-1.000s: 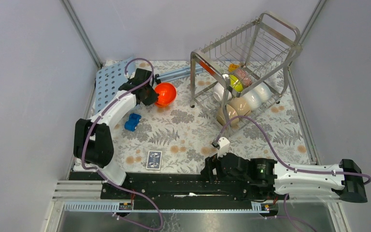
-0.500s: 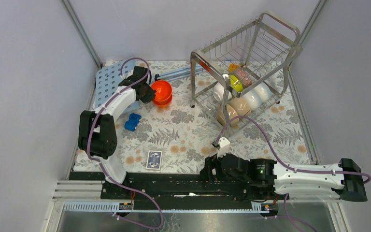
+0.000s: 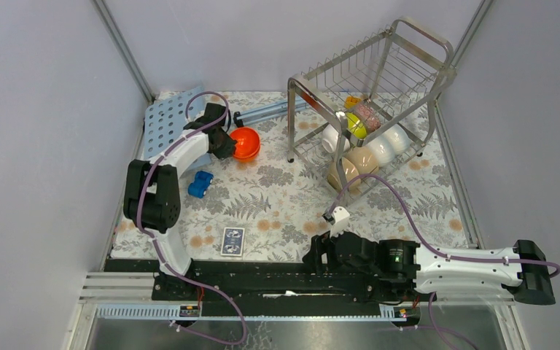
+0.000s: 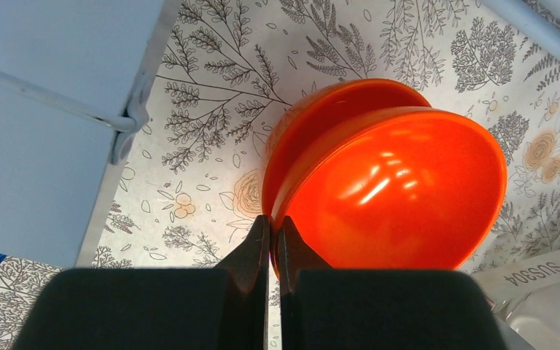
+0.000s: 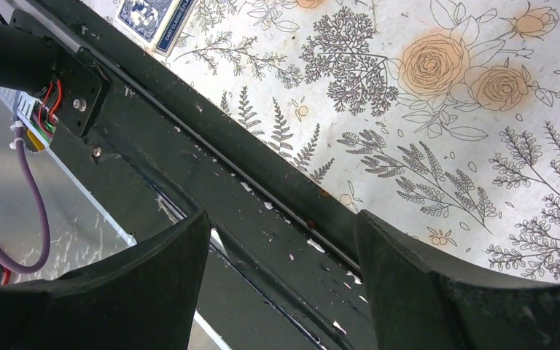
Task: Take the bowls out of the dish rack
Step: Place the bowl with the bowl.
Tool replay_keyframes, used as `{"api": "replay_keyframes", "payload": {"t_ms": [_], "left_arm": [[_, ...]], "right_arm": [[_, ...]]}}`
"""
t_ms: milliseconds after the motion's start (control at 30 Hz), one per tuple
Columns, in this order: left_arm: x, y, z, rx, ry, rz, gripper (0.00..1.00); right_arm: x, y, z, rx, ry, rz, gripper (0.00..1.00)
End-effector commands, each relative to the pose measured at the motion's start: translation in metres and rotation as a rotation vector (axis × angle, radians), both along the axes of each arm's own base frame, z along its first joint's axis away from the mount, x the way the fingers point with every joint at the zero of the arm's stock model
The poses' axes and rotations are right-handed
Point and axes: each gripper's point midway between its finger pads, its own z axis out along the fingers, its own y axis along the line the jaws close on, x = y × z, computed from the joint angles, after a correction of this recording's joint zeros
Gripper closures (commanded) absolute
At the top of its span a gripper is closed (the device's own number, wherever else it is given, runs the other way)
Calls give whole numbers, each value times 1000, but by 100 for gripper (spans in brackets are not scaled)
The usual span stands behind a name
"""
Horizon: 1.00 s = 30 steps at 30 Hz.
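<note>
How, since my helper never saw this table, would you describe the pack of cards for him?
Start at the black rail along the near edge, then look just beyond it, right of the left arm. The pack of cards lies flat on the flowered cloth, a dark blue patterned rectangle, unlike the chunky bright blue toy farther back.

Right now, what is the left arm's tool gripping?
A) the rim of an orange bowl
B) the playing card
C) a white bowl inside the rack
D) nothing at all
A: in the left wrist view, the left tool is shut, its two fingers pinching the rim of the orange bowl.
</note>
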Motion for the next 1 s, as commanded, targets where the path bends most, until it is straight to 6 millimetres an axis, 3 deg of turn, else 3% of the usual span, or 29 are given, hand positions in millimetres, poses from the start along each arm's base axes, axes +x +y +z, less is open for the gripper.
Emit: {"api": "replay_keyframes", "payload": {"t_ms": [0, 233, 600, 767, 967], "left_arm": [[16, 3, 13, -10, -63, 31, 100], [16, 1, 9, -10, -52, 22, 100], [12, -3, 2, -22, -30, -7, 80], [13, -6, 11, -36, -48, -19, 66], [12, -1, 31, -7, -86, -35, 63]], "right_arm": [[2, -2, 6, 14, -14, -24, 21], [3, -4, 4, 13, -12, -41, 21], [5, -8, 4, 7, -16, -56, 21], [5, -9, 3, 2, -16, -58, 20], [6, -9, 3, 1, -19, -60, 20]]}}
